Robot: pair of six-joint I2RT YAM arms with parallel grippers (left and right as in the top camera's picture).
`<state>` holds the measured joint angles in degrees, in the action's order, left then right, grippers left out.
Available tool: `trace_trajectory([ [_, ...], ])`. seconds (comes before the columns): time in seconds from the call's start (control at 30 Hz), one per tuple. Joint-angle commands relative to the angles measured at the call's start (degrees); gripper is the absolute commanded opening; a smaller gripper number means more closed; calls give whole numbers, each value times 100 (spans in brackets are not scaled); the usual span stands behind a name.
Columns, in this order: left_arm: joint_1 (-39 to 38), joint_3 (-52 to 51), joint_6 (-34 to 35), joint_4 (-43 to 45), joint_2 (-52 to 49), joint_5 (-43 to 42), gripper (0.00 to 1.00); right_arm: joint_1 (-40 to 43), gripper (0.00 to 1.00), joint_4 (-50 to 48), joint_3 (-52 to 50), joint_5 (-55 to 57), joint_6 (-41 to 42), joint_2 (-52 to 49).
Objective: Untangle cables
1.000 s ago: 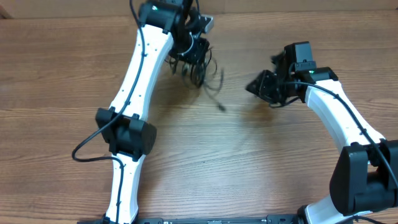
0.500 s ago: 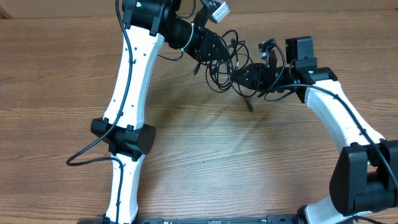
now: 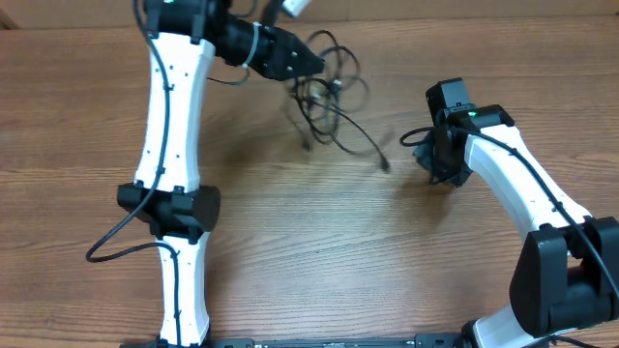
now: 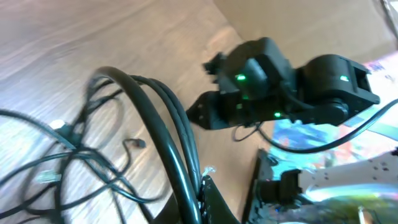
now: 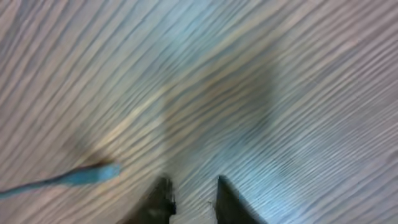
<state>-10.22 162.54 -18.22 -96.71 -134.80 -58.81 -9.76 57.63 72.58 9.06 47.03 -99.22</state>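
The cables (image 3: 334,97) are a loose black tangle hanging from my left gripper (image 3: 315,65) at the back of the table. One plug end (image 3: 385,164) trails to the right over the wood. In the left wrist view thick black loops (image 4: 165,118) run down into my left gripper (image 4: 202,186), which is shut on them, and thinner strands (image 4: 68,155) spread to the left. My right gripper (image 3: 438,166) stands apart from the tangle, to its right, pointing down at the table. Its fingertips (image 5: 163,198) have a gap with only wood between them. A blurred cord end (image 5: 81,176) lies to their left.
The wooden table (image 3: 319,251) runs to a far edge just behind the left gripper. The right arm's black wrist (image 4: 280,81) shows beyond the cables in the left wrist view. Both white arms reach in from the front edge.
My left arm rose, carrying the tangle up. My right gripper, which was at the tangle half a second ago, has come off it, drawn back right and turned down toward the table.
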Motion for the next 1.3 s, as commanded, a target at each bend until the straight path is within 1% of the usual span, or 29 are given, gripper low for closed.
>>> trace_trajectory([
  [0.0, 46, 155, 68, -11, 68, 260, 4, 39, 38, -249, 37, 83, 170, 114],
  [0.03, 42, 155, 68, -9, 68, 291, 4, 39, 39, -461, 37, -262, -199, 114],
  [0.07, 24, 155, 68, -9, 68, 321, 4, 39, 41, -887, 37, -1078, -1106, 114],
  [0.1, -20, 155, 68, -9, 68, 439, 4, 37, 47, -1259, 37, -2009, -1985, 114],
  [0.13, -63, 155, 103, -9, 68, 601, 4, 37, 56, -1572, 37, -3027, -2691, 114],
  [0.17, -114, 155, 227, -9, 72, 859, 4, 37, 61, -1838, 37, -3936, -3106, 114],
  [0.23, -192, 155, 424, -11, 94, 1281, 4, 35, 65, -2133, 39, -4693, -3215, 116],
  [0.3, -337, 155, 688, -11, 197, 1755, 4, 35, 66, -2315, 39, -4970, -3211, 114],
  [0.4, -525, 155, 1029, -11, 498, 2492, 4, 35, 66, -2256, 39, -4706, -3209, 114],
  [0.43, -603, 153, 1287, -11, 673, 2977, 4, 35, 65, -2192, 39, -4472, -3206, 114],
  [0.5, -717, 133, 1508, -11, 1016, 3585, 4, 35, 65, -2090, 39, -4157, -3154, 114],
  [0.57, -772, 28, 1508, -11, 1360, 3698, 4, 35, 65, -1963, 39, -3794, -2933, 114],
  [0.63, -879, -321, 1550, -11, 1808, 3821, 4, 39, 64, -1838, 39, -3600, -2881, 114],
  [0.7, -957, -822, 1757, -11, 2192, 4299, 4, 42, 63, -1720, 39, -3451, -2881, 114],
  [0.83, -1082, -2865, 2288, -9, 3456, 5624, 4, 39, 63, -1530, 39, -3154, -2881, 114],
  [0.9, -1082, -3464, 2566, -9, 3733, 6078, 4, 39, 62, -1530, 39, -3156, -2879, 114],
  [0.93, -1073, -3915, 3077, 13, 3818, 6616, 4, 39, 64, -1532, 39, -3163, -2883, 114],
  [1.0, -1071, -4395, 3838, 256, 3775, 6968, 4, 33, 67, -1528, 39, -3316, -2935, 114],
  [1.03, -1071, -4660, 4013, 577, 3740, 6693, 4, 33, 68, -1530, 39, -3530, -3040, 114],
  [1.07, -1084, -4883, 3801, 964, 3698, 6161, 4, 33, 68, -1530, 39, -3755, -3171, 114],
  [1.1, -1113, -5239, 2857, 1690, 3613, 4725, 4, 11, 68, -1528, 39, -4210, -3449, 114],
  [1.13, -1132, -5425, 2238, 2085, 3552, 3779, 4, -17, 67, -1526, 39, -4424, -3587, 114],
  [1.17, -1163, -5622, 1644, 2531, 3447, 2662, 4, -87, 67, -1523, 39, -4625, -3746, 114],
  [1.2, -1176, -5713, 1311, 2859, 3316, 1853, 4, -155, 67, -1508, 39, -4673, -3842, 114],
  [1.27, -1178, -5716, 1220, 3222, 3097, 1119, 4, -304, 68, -1515, 39, -4669, -3897, 114],
])
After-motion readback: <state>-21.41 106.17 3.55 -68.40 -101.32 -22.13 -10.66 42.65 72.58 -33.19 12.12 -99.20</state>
